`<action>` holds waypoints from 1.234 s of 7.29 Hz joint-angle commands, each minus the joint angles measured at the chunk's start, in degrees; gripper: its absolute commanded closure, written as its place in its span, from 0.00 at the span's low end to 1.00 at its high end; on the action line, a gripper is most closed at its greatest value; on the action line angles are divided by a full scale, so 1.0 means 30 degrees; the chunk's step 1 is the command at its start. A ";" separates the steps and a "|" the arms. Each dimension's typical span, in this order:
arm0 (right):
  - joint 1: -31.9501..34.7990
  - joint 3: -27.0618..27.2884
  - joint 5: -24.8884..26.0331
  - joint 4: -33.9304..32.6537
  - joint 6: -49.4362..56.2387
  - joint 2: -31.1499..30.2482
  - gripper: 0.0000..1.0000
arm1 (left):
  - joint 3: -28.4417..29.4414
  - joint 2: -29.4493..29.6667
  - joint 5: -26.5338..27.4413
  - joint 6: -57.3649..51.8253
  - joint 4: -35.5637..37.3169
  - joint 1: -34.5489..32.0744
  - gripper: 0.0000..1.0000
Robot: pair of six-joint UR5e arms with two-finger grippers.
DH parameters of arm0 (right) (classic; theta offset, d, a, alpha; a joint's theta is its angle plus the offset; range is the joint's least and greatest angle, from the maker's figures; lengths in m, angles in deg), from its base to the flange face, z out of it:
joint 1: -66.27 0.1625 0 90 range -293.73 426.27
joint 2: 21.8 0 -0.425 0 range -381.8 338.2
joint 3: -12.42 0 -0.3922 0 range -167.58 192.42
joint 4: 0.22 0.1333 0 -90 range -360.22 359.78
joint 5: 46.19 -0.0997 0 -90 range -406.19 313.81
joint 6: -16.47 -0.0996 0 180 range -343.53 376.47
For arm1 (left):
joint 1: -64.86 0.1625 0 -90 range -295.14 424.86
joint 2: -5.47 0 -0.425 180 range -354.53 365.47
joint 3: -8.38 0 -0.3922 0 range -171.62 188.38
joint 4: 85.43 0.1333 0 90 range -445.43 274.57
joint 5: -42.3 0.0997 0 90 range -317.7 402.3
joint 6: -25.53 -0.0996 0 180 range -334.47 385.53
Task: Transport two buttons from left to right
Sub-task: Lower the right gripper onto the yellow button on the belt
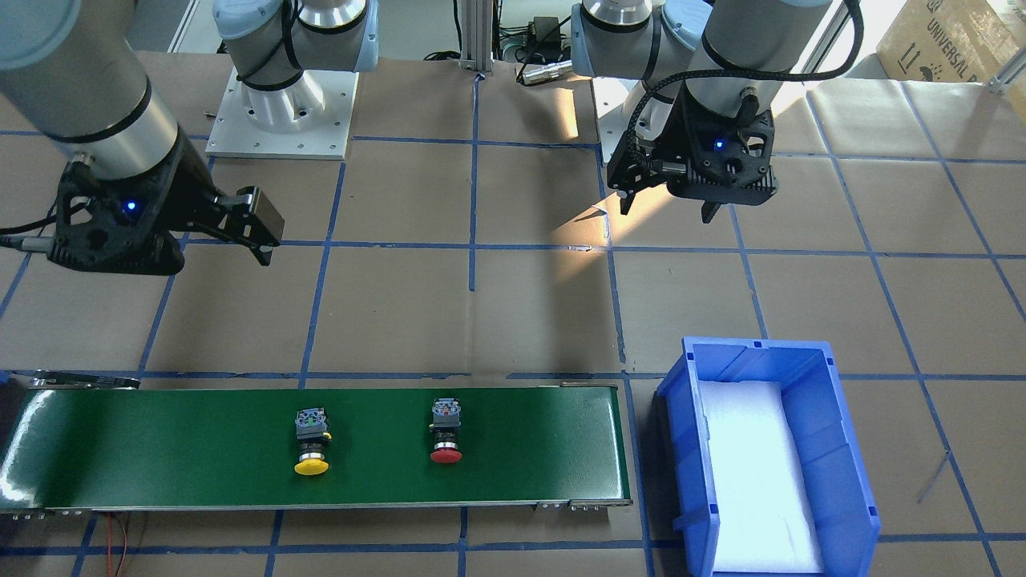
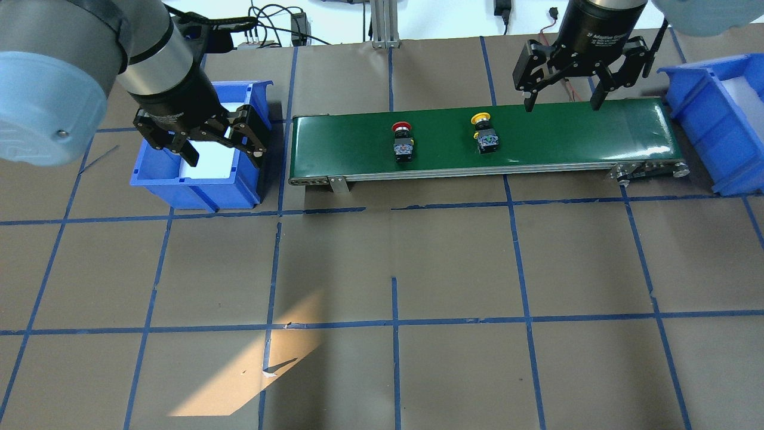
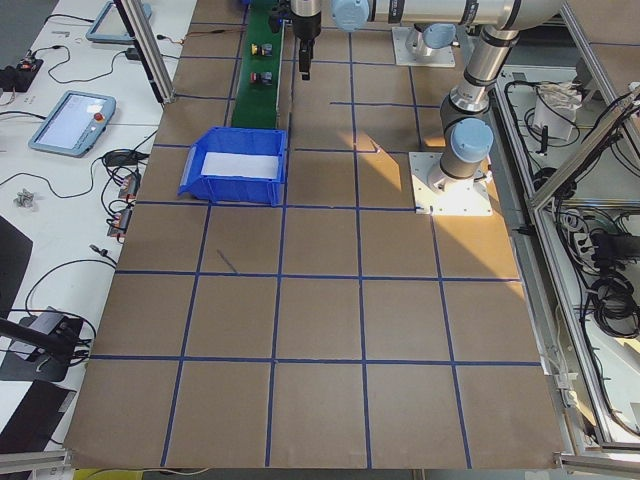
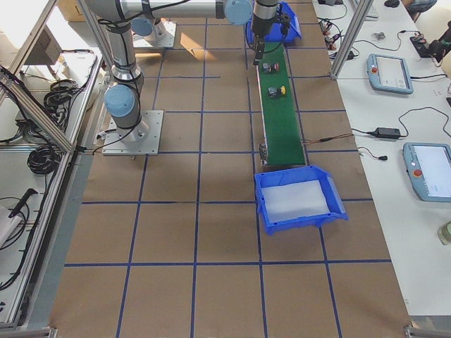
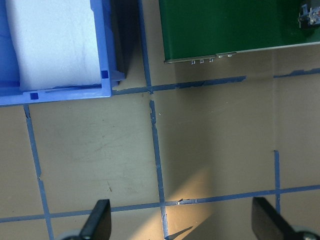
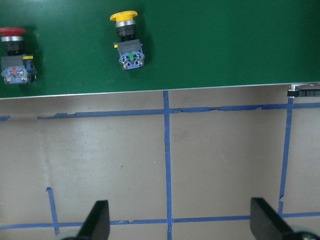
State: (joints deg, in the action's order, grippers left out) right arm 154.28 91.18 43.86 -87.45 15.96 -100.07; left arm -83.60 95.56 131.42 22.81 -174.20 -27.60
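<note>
— Brown paper gridded with blue tape covers the table (image 2: 394, 370). What stands along its far edge?

— A green conveyor belt (image 2: 573, 137) runs along that edge, with a blue bin off each end. The left blue bin (image 2: 197, 191) sits toward the far left corner and the right blue bin (image 2: 698, 119) toward the far right corner. Each has a white liner inside.

— And the buttons?

— Both lie on their sides on the belt's middle stretch, apart from each other, with their caps pointing at the far edge. The red button (image 2: 401, 140) is closer to the left end, and the yellow button (image 2: 484, 134) lies to its right.

— The grippers?

— The left gripper (image 2: 224, 156) hangs raised near the left blue bin with its fingers spread wide and nothing between them. The right gripper (image 2: 561, 107) hangs raised to the right of the yellow button, also spread wide and holding nothing. Both wrist views show bare paper beneath the fingers, on the robot's side of the belt.
</note>
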 commanded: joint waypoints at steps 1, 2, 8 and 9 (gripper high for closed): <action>-0.1208 -0.1837 0.0043 -0.1069 0.0519 0.2494 0.00 | -0.0015 0.0029 -0.0027 0.0000 0.0000 0.0000 0.00; -0.1240 -0.3008 0.0101 -0.1215 0.0666 0.3869 0.00 | 0.0014 0.0058 0.0002 0.0000 0.0000 0.0000 0.00; -0.2090 -0.0301 0.1010 -0.4663 0.3011 0.5700 0.01 | -0.0044 0.0088 0.0002 0.0000 0.0029 0.0000 0.00; -0.2090 -0.0064 0.1010 -0.5428 0.3069 0.5729 0.00 | -0.0015 0.0088 0.0002 0.0000 0.0030 0.0000 0.00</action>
State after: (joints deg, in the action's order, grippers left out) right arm 148.07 89.43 46.88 -100.39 24.79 -82.91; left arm -83.66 95.82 131.42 22.81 -174.13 -27.60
